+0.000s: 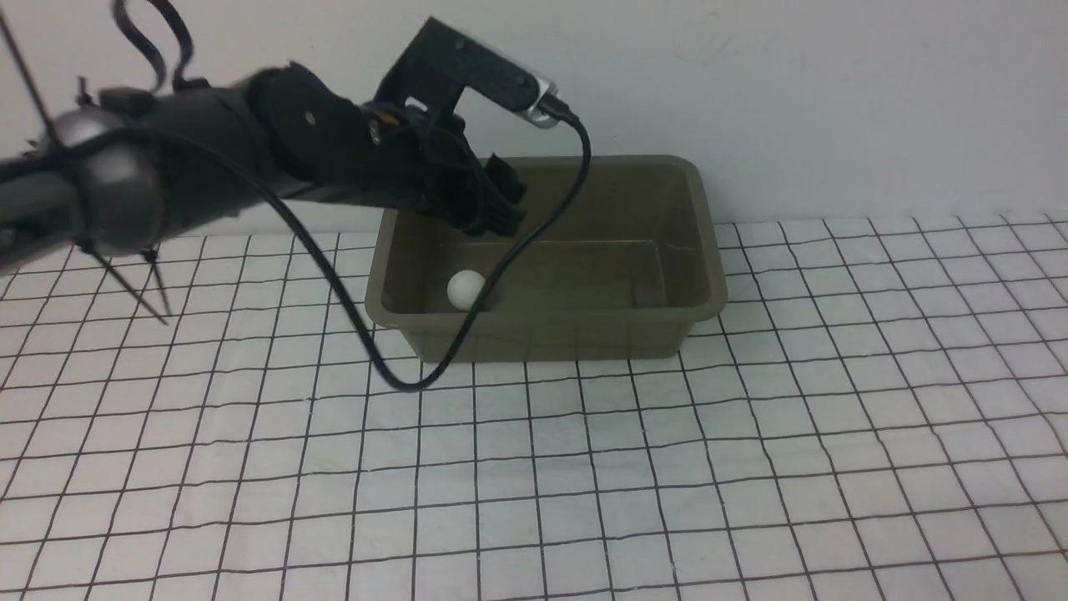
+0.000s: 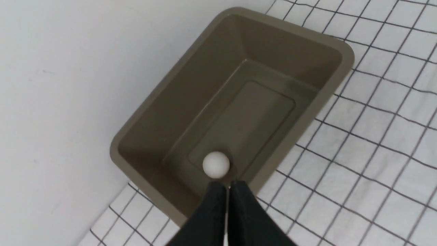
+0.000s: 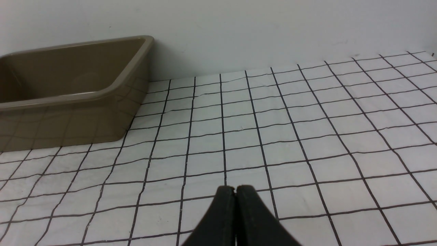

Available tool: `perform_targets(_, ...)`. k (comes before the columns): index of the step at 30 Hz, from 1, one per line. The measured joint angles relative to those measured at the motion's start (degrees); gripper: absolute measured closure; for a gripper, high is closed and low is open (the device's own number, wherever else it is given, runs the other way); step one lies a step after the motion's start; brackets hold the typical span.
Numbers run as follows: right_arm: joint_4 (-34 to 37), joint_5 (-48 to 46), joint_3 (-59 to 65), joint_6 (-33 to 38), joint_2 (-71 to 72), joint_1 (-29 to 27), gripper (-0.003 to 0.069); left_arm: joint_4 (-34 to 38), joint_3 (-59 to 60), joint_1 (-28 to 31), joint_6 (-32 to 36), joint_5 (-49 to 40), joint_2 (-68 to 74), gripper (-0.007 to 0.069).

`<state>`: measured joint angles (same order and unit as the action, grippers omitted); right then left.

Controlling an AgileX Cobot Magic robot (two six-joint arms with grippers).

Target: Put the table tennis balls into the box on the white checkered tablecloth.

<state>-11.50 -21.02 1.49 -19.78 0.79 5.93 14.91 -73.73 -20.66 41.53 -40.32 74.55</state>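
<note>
Since the jaws of the left gripper [image 2: 228, 186] are pressed together with nothing between them, the table tennis ball [image 2: 216, 164] is judged to be released. It is found on the floor of the box [image 2: 348, 58], at the near left corner, beneath the fingertips. The box is set on the white checkered tablecloth [image 1: 667, 467], by the far wall. A black cable [image 1: 467, 334] hangs past the near rim; if the arm is raised carelessly, the rim may be snagged and the box tipped. The right gripper [image 3: 235, 189], jaws likewise pressed together, is held empty well to the right.
</note>
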Motion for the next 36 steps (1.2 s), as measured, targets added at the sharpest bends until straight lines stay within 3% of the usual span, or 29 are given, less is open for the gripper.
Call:
perform_targets(5, 0.0, 0.0, 0.0, 0.0, 0.0, 0.0, 0.0673, -1.5, 8.6, 0.0, -6.0, 0.7, -7.9, 0.0629)
perform_targets(9, 0.0, 0.0, 0.0, 0.0, 0.0, 0.0, 0.0673, -2.1, 19.8, 0.0, -10.0, 6.1, -15.8, 0.0629)
perform_targets(21, 0.0, 0.0, 0.0, 0.0, 0.0, 0.0, 0.0673, -3.3, 37.4, 0.0, -12.2, 7.8, -28.1, 0.0629)
perform_targets(36, 0.0, 0.0, 0.0, 0.0, 0.0, 0.0, 0.0673, -2.2, 41.1, 0.0, -14.3, -2.2, -30.1, 0.0629)
